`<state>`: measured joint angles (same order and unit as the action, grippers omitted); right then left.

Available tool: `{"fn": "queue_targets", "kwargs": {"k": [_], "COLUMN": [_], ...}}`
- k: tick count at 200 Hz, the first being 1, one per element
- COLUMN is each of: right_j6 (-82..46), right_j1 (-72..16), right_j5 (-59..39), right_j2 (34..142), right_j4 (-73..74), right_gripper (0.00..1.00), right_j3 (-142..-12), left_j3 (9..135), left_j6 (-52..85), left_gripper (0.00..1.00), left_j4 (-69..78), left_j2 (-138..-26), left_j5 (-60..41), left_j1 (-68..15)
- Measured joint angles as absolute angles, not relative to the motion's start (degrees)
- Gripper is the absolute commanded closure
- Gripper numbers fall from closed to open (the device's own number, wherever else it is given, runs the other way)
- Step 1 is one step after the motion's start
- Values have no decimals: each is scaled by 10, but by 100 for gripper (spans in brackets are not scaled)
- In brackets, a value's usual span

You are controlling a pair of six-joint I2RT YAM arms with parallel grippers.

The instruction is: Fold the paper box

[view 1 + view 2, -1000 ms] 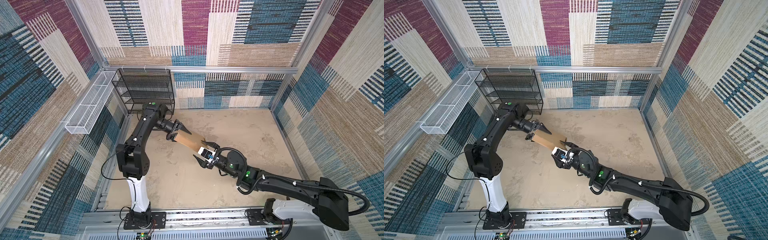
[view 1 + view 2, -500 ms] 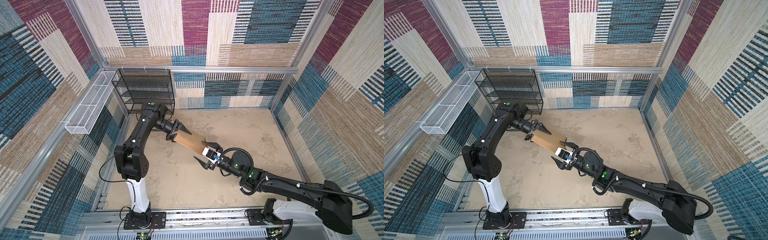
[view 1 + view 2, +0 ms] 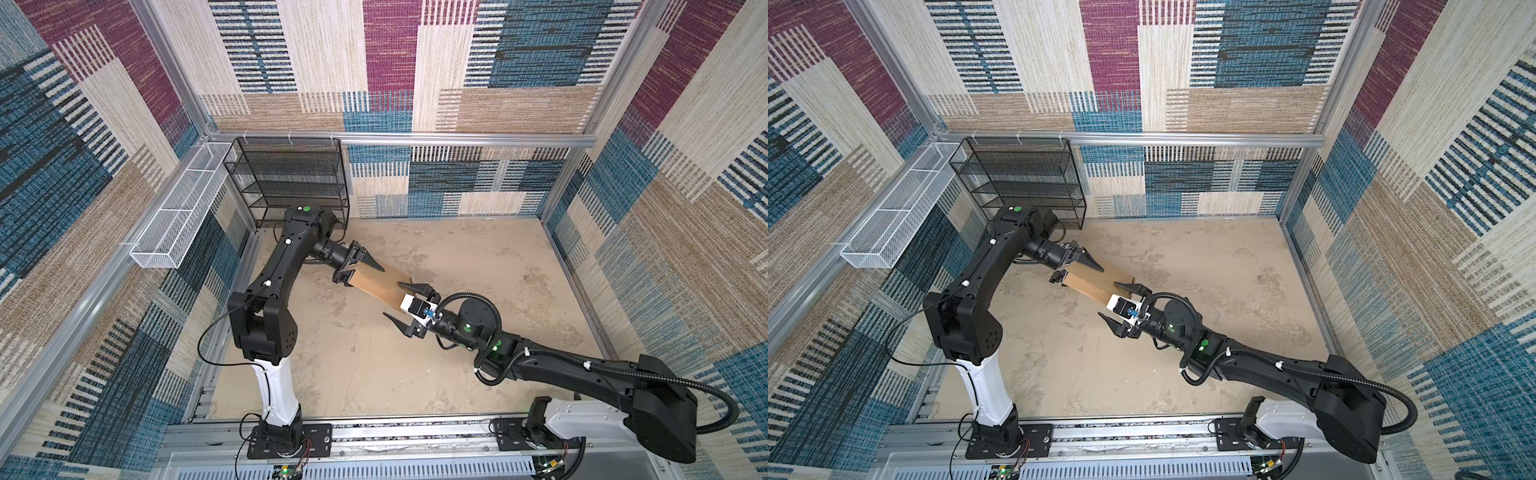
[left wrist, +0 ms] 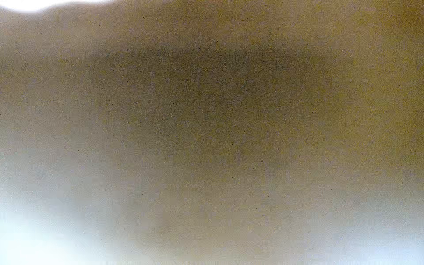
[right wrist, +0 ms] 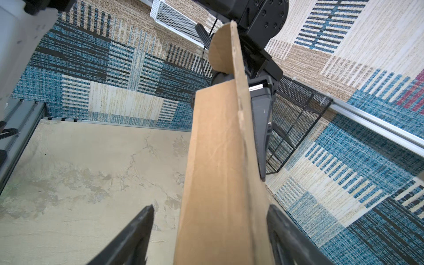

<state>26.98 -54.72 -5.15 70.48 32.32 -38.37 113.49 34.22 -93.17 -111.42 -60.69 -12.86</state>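
Cardboard hangs clear of the counter (image 3: pixel 478 257) in both top views: the paper box (image 3: pixel 376 284) stays pinched at one end by the left end effector (image 3: pixel 360 274), and the right end effector (image 3: pixel 392 299), spread wide astride the other end, has barely shifted, so no fold advances. Left wrist view gives only brown blur. Right wrist view shows its fingers (image 5: pixel 135 231) flanking the board unclamped.

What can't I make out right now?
- Left wrist view: only brown blur, something too close.
- Box end between the right jaws: covered by the wrist camera in both top views.
- One left jaw: mostly behind the box, top and right wrist views.
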Motion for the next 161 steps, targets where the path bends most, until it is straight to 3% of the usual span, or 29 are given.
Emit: {"fn": "queue_targets", "kwargs": {"k": [36,75,161], "right_j6": [270,270,285], "right_j1": [-547,-547,-547], "right_j5": [-50,-38,-32], "right_j2": [719,720,719], "right_j4": [328,331,331], "right_gripper": [28,43,46], "right_j3": [-394,-397,-398], "left_j3": [1138,1138,1139], "left_j6": [342,341,341], "left_gripper": [100,100,100], "left_j4": [-932,-932,-932], "left_j2": [-1115,-1115,-1115], "left_j5": [-603,-602,-602], "left_j1": [-129,-129,-130]}}
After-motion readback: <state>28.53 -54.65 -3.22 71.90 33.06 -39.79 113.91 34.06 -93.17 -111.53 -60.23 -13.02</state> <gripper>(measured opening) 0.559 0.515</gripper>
